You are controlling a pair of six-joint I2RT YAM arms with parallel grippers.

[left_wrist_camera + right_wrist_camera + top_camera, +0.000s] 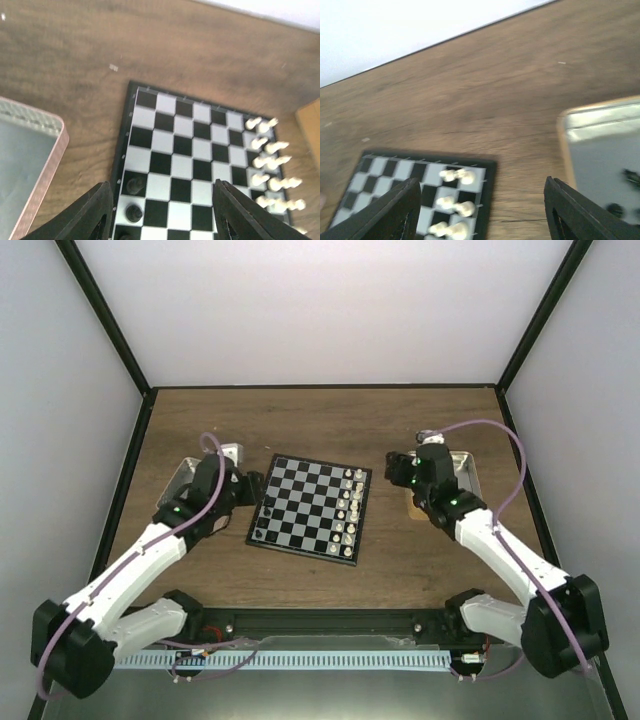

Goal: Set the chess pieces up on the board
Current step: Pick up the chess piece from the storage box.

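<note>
Standing spread with nothing between them, the left gripper's jaws hang over the left edge of the board. Just ahead of its left finger, two black pieces stand upright in the board's outermost left column, one square apart from each other; a third may sit below them, but it is cut off at the frame's edge. White pieces fill the two columns on the opposite side. A pink-rimmed box lies on the table just left of the board.

The right gripper's jaws are spread wide too, holding nothing, above bare wood between the board's right edge and the tray. A few dark pieces lie in the tray, too blurred to tell which kind.
</note>
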